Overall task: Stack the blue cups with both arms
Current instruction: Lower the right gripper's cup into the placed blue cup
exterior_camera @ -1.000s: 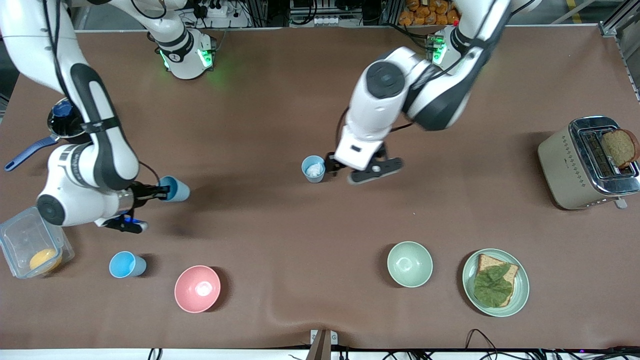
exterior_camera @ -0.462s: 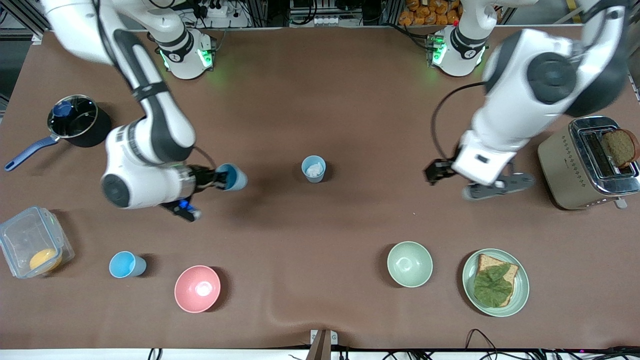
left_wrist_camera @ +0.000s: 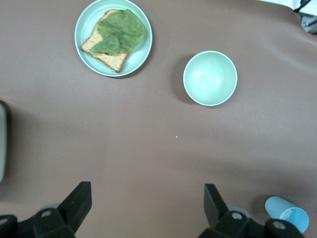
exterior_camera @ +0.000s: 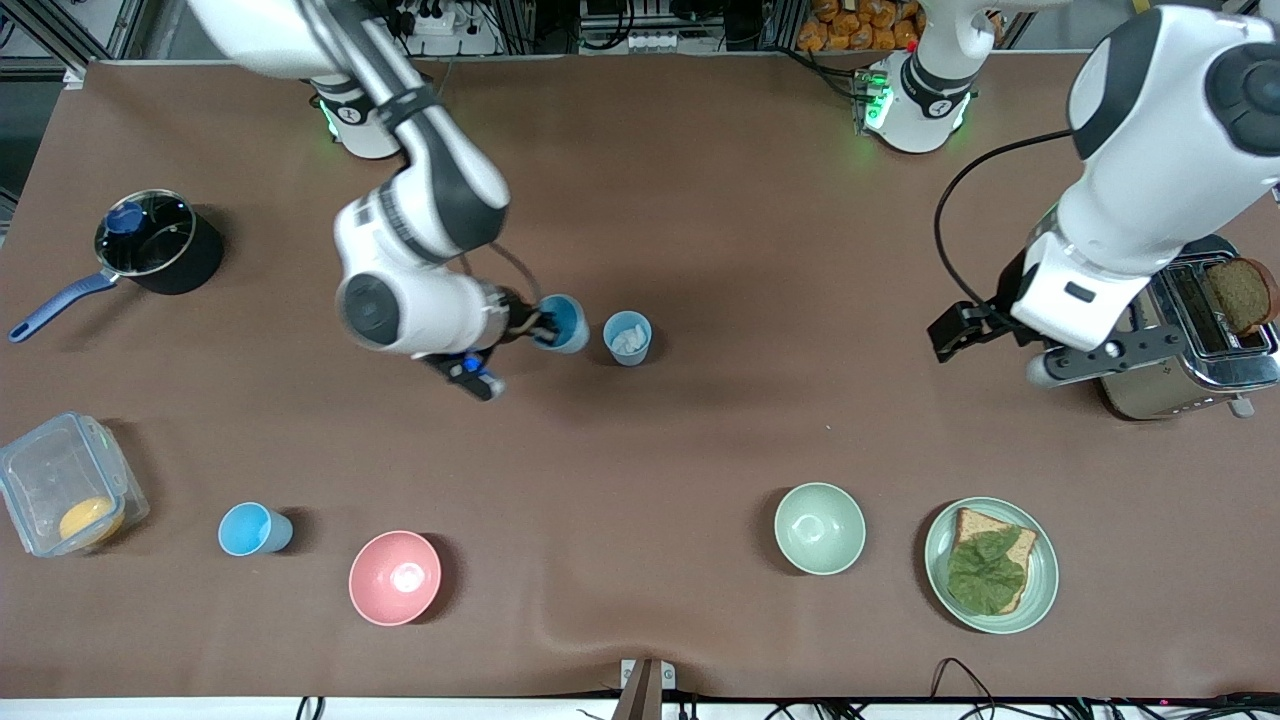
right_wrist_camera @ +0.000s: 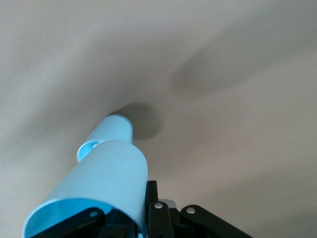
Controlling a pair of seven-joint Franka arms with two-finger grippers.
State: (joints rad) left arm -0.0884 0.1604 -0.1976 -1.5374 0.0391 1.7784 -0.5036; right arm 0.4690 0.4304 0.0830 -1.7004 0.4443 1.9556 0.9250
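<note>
Two cups: we saw one small tapered grey-blue plastic cup (exterior_camera: 561, 323) carried in the air and a second one like it (exterior_camera: 628, 337) standing mid-table with something white inside.
Right gripper (exterior_camera: 535, 322): we found it clamped on the carried cup's rim, just beside the standing cup, toward the right arm's end of the table.
Right wrist view: the held cup (right_wrist_camera: 101, 187) lay tilted, its base pointing toward the standing cup (right_wrist_camera: 105, 137).
Left gripper (exterior_camera: 975, 329): we saw it hanging with jaws spread and nothing in them, near the steel toaster (exterior_camera: 1180, 330); that arm had moved away from the cups.
Step in hand: we judged it the approach, stacking not yet done.
Next move: we reckoned the held cup must be turned upright, centred over the standing cup's mouth, and lowered before release.
Risk: we thought an off-centre descent could knock the standing cup over.
</note>
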